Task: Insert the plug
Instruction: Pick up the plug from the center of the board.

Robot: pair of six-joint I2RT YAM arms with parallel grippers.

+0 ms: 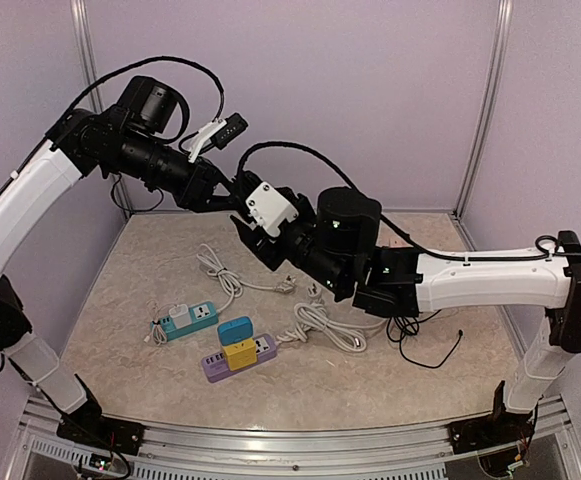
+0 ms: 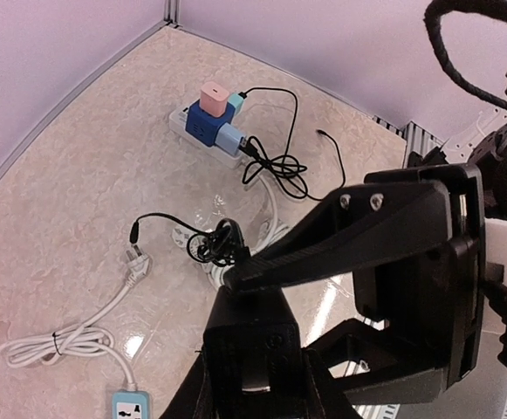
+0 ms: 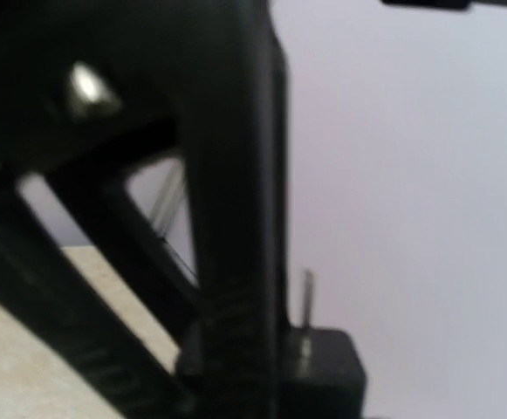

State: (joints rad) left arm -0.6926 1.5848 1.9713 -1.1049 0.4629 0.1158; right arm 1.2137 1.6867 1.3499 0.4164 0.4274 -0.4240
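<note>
Above the table point(image 1: 420, 395), my left gripper point(image 1: 228, 192) and right gripper point(image 1: 250, 232) meet tip to tip. The left pair of fingers is clamped; I cannot tell whether the right pair is. A blurred black plug point(image 3: 323, 358), one metal pin showing, sits against the right finger. Markings on the teal power strip point(image 1: 185, 320) below are too small to read.

Left power strip point(image 1: 185, 321) just beside right power strip point(image 1: 240, 358) on table point(image 1: 370, 395), coiled cord point(image 1: 320, 328) right of both.

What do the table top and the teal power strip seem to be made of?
The table top looks like polished stone or a stone-print laminate: beige veining, glossy light reflections. The teal power strip is probably moulded plastic: smooth, uniform colour.
</note>
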